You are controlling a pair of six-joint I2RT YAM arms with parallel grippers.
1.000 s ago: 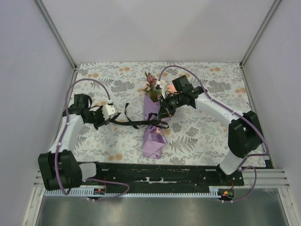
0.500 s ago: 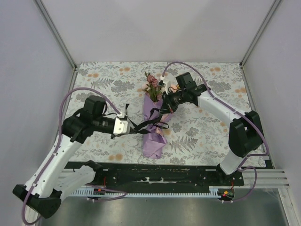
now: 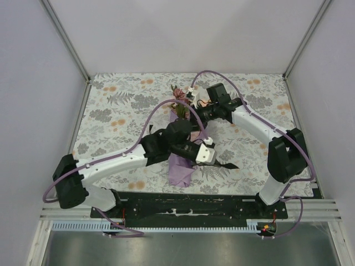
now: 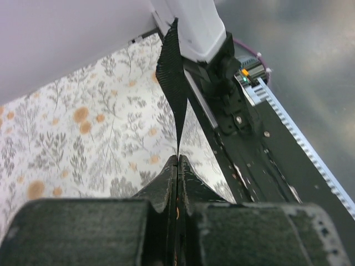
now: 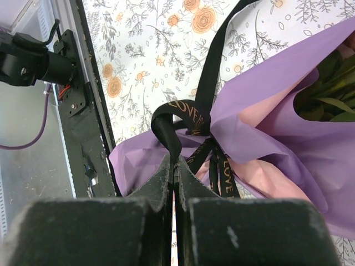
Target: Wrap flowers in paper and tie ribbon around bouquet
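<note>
From above, the bouquet (image 3: pixel 180 169), pink and mauve blooms in a lilac-purple paper cone, lies at the frame's centre. Its long axis runs from the blooms at upper centre to the paper tail at lower centre. The left arm reaches across it from the lower left, so the left gripper (image 3: pixel 212 159) sits just right of the cone's lower part. A loose end of the long, narrow black ribbon (image 3: pixel 227 165) trails rightward from its tips. The right gripper (image 3: pixel 197 118) meets the cone's neck from the upper right and is the nearer of the two to the binding point. Any tightening pull would, I judge, have to run crosswise to the cone's axis.

In the left wrist view, the left gripper (image 4: pixel 177 163) is pinched fully together on the ribbon (image 4: pixel 172 83). The ribbon's loose end rises slack and twisted toward the frame's top, over the grey-and-orange floral tablecloth (image 4: pixel 83 127).

In the right wrist view, the right gripper (image 5: pixel 173 166) is clamped on a ribbon (image 5: pixel 186 113) loop at the gathered neck. The thin purple-and-pink paper (image 5: pixel 266 127) spreads to the right. Only green stems of the flowers (image 5: pixel 327 88) show, at the upper right.
</note>
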